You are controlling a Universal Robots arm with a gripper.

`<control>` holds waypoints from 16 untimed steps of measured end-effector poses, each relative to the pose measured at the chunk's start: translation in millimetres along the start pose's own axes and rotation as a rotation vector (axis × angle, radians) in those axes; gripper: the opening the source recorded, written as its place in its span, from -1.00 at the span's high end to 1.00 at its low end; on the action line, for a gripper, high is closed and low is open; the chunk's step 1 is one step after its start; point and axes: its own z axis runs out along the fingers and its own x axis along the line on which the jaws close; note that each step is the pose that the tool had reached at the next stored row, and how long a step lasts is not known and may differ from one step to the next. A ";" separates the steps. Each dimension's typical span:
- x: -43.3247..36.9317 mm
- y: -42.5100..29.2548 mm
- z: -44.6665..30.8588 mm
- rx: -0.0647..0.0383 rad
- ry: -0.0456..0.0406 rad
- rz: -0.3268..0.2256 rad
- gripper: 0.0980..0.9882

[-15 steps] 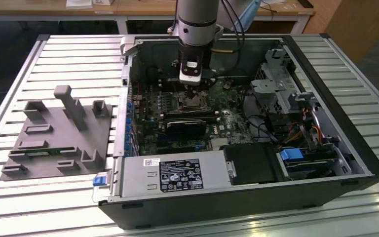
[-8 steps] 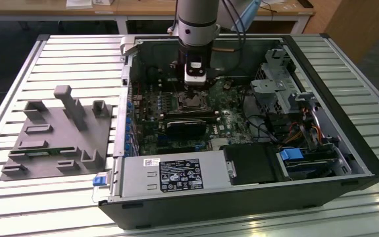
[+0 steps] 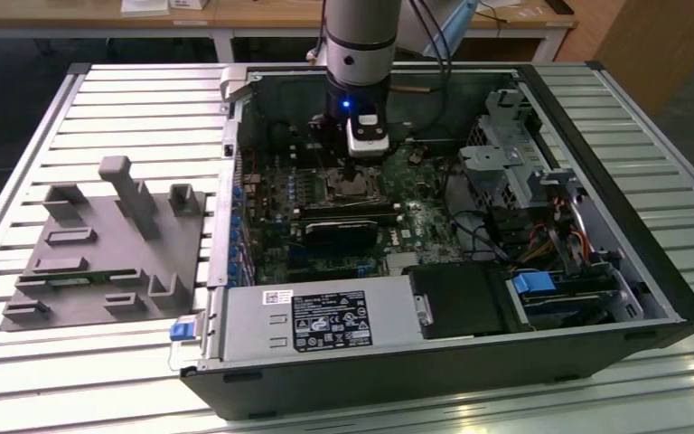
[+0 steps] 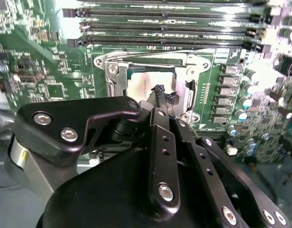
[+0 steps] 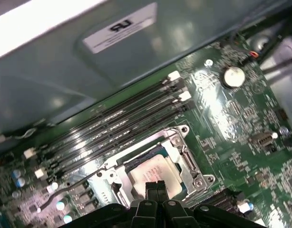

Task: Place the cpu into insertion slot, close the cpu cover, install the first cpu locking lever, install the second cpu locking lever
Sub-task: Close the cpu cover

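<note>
The cpu (image 5: 154, 172) is seated in the insertion slot (image 5: 110, 176), far-centre on the board. The cpu cover (image 5: 141, 148) appears lowered, but a locking lever (image 5: 74, 184) is judged unlatched. The gripper (image 5: 155, 187) hangs just above the chip, fingertips drawn together, nothing held.

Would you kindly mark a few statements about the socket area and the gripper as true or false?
1. The cpu lies in the insertion slot. True.
2. The fingers are spread wide. False: they are pressed together, just over the cpu.
3. The gripper hangs above the grey fixture outside the case. False: it is inside the computer case, over the insertion slot.
4. Long memory slots run beside the insertion slot. True.
</note>
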 end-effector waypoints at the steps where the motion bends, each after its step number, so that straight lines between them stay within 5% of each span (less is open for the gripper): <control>1: 0.0 0.0 0.3 0.000 0.0002 -0.018 0.98; 16: 0.0 0.0 4.0 -0.002 0.0025 -0.291 0.98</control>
